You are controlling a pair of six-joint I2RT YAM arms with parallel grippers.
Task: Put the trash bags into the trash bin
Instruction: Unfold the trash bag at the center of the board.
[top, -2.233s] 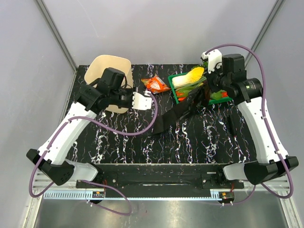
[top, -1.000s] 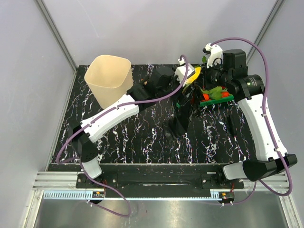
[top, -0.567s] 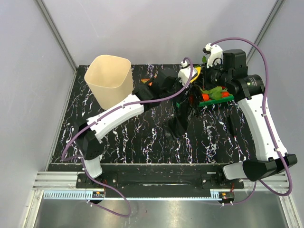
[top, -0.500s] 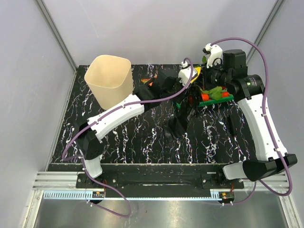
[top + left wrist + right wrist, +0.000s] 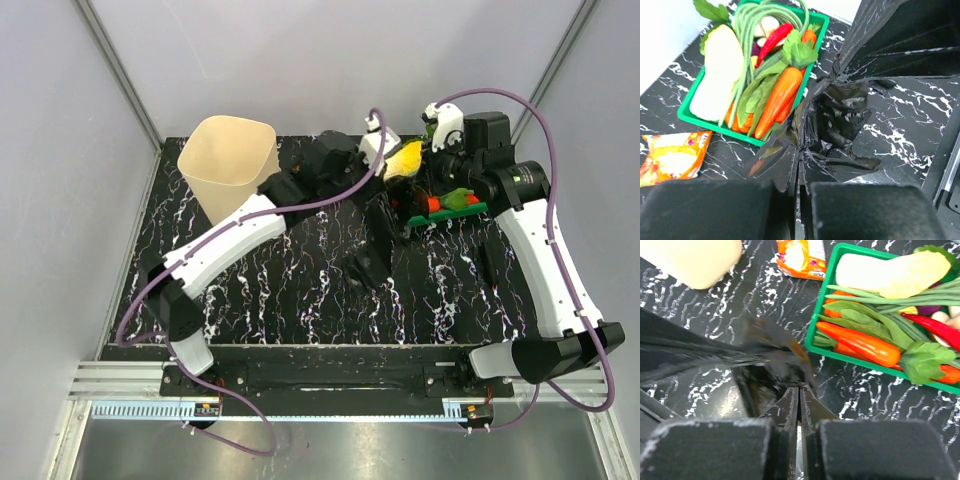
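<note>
Right now both sets of my jaws grip the same trash bag. The left jaws are closed to a slit on a thin fold of it, and the right jaws are pinched onto another fold. It is glossy black plastic, crinkled and bunched into a knot of wrinkles at its middle, with flatter sheets fanning out from there. In the right wrist view part of it is smeared to a dark blur. It hangs above the marbled bench, just beside the green vegetable tray, with its lower end sagging toward the surface. The cream trash bin stands upright at the far left, well apart from the bag.
</note>
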